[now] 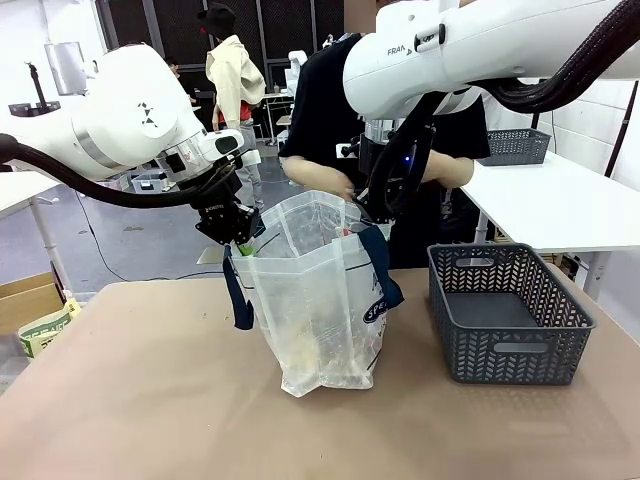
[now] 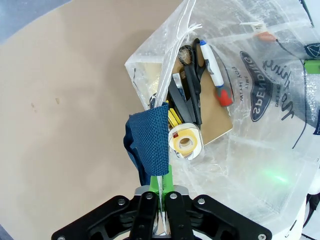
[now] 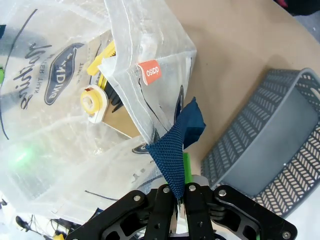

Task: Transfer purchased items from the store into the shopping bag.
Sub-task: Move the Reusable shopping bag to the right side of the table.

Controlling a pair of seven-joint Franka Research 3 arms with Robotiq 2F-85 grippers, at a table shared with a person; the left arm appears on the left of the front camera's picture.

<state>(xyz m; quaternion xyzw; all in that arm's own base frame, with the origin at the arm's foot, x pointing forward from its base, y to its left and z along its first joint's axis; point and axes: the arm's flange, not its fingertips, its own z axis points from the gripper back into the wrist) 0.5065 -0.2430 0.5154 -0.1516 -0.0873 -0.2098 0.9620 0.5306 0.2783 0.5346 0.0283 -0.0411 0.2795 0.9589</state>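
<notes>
The shopping bag, translucent white with navy handles, stands open on the table's middle. My left gripper is shut on the bag's left rim by its navy handle. At the right rim my right gripper is shut on the other navy handle. Between them the mouth is held wide. Purchased items lie at the bottom: a yellow tape roll, black scissors, a marker with a blue cap and red end and a brown card. The tape roll also shows through the bag's wall. A person's hand is behind the bag.
A dark grey perforated basket sits right of the bag, close to it; its wall is near my right gripper. A white table with another basket stands behind at the right. Bare tan tabletop lies left and in front.
</notes>
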